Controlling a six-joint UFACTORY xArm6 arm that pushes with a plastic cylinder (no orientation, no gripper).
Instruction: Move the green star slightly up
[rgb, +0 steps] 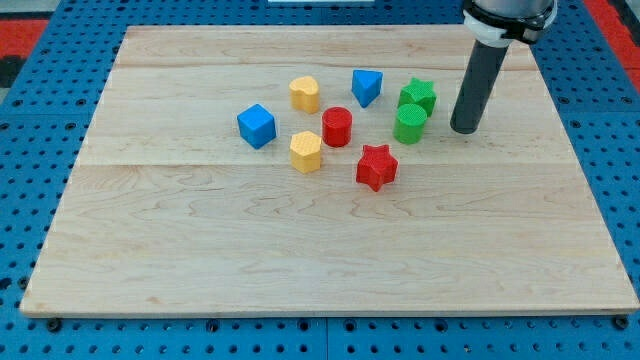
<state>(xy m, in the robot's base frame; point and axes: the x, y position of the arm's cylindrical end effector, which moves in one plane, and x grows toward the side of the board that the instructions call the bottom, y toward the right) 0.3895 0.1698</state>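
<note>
Pale wooden board (330, 260) lies on a blue perforated table top (30, 150). Landmark: small green plastic star block (418, 96), in the board's upper right part. Dark straight rod comes down from the view's top right; my tip (464, 130) sits on the board to the right of the green star and a bit lower, near but apart from it. No pincer on this rig, only the bare rod, so it holds nothing.

Green cylinder block (410, 123) is just below the green star, touching or nearly touching it; cannot tell which. Blue block with a pointed, roughly triangular shape (366, 87) is left of the green star, near. Red cylinder block (337, 127) is lower left of the star. Red star block (377, 166) is below the star, past the green cylinder. Upper yellow heart-like block (305, 94) is further left of the star. Lower yellow block, exact shape unclear (306, 151), is lower left. Blue cube (256, 125) is farthest left of the star.
</note>
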